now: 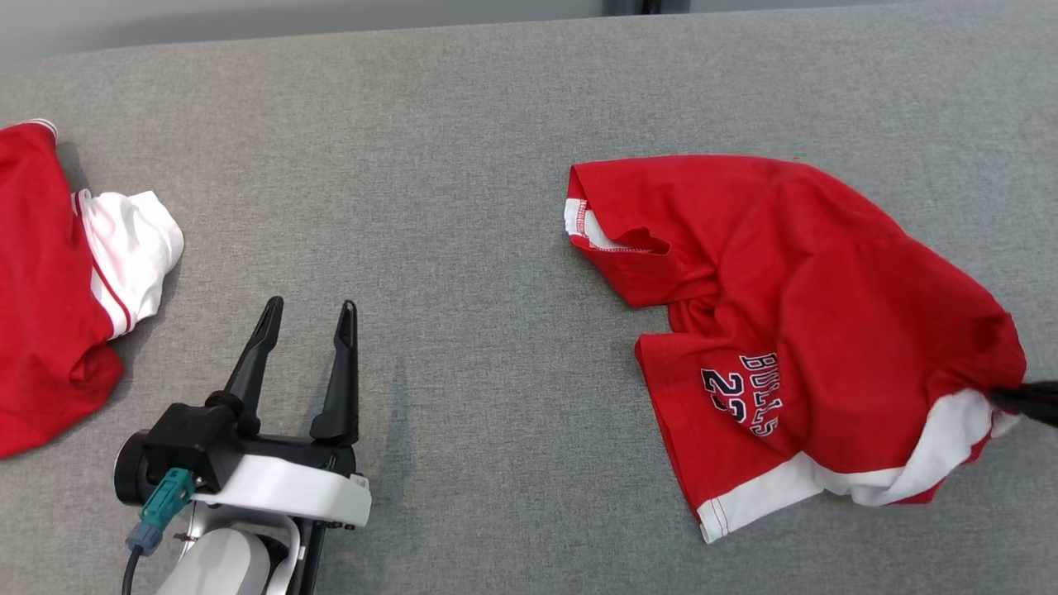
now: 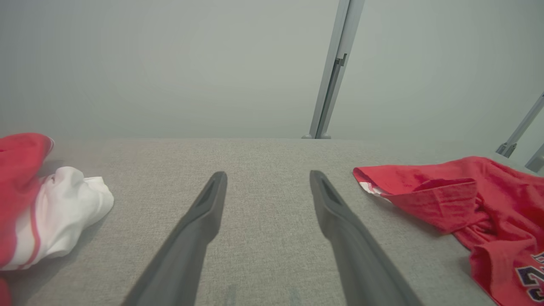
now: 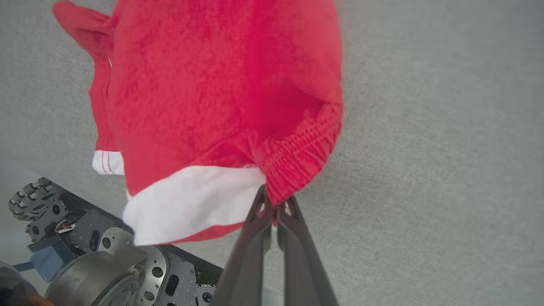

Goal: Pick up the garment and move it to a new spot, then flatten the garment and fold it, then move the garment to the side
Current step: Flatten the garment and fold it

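The garment (image 1: 826, 289), a red piece with a white band along its hem and dark letters "BULLS" above a number, lies crumpled on the right half of the grey desk (image 1: 463, 165). One end with a white stitched edge points toward the middle of the desk. In the right wrist view its white band is close to the near edge of the desk, and the robot's base (image 3: 106, 263) shows below that edge. The right gripper (image 1: 996, 397) comes in from the right edge of the head view. Its two dark fingers are pressed together, and they pinch the red ribbed edge of the garment just beside the white band. The cloth is gathered in folds toward this grip. The left gripper (image 1: 310, 306) is over the left half of the desk, near the near edge. Its fingers are spread wide apart, with only bare grey surface between them, and they touch no cloth. A second red and white garment (image 1: 50, 289) lies bunched at the left edge of the desk, well apart from the first one. Behind the far edge stands a metal post (image 2: 335, 72).
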Robot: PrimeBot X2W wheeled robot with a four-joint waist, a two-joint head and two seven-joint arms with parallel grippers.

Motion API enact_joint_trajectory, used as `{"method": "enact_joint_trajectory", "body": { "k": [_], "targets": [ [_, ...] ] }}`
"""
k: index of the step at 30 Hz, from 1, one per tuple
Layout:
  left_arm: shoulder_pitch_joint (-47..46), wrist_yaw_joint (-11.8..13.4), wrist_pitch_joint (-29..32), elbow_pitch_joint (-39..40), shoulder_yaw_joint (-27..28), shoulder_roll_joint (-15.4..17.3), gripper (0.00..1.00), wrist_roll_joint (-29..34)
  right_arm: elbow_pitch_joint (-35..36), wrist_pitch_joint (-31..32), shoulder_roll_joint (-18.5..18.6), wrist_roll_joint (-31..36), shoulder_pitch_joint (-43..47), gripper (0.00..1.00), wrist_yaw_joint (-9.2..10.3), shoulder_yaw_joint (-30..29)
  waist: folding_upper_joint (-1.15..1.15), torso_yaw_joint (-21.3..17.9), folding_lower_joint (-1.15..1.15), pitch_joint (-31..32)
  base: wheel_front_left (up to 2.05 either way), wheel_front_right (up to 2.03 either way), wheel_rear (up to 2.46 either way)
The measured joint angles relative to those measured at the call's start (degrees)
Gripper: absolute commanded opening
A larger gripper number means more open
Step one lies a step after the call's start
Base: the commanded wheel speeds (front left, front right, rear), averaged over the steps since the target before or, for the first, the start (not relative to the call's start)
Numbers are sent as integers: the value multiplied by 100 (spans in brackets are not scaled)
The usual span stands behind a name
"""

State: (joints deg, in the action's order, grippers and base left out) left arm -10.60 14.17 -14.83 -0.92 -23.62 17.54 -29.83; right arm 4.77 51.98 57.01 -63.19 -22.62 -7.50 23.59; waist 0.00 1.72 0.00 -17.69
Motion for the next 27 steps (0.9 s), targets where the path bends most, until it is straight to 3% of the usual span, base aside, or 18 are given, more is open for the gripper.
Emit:
{"method": "enact_joint_trajectory", "body": {
  "k": [6, 14, 20, 23, 27],
  "targets": [
    [71, -8, -1, 27, 43, 1, 100, 38, 88, 572, -669, -337, 801, 0, 1, -1238, 0, -58, 0, -1, 0, 0, 0],
    [3, -57, 1, 30, 0, 18, 100, 98, 122, 899, -2538, -805, 1059, 0, 1, -2476, 0, -58, 0, -34, 0, 0, 0],
    [-60, -76, 67, 55, -37, 75, 100, 110, -561, 644, -3780, -887, 495, 0, 1, -3012, 0, -20, 0, -100, 0, 0, 0],
    [-134, -85, 104, 87, -70, 99, 100, 136, -1073, 478, -4111, -793, 192, 0, 1, -3181, 0, 15, 0, -150, 0, 0, 0],
    [-200, -105, 133, 108, -114, 112, 100, 154, -1615, 176, -4267, -593, -87, 0, 1, -3318, 0, 100, 0, -220, 0, 0, 0]
  ]
}}
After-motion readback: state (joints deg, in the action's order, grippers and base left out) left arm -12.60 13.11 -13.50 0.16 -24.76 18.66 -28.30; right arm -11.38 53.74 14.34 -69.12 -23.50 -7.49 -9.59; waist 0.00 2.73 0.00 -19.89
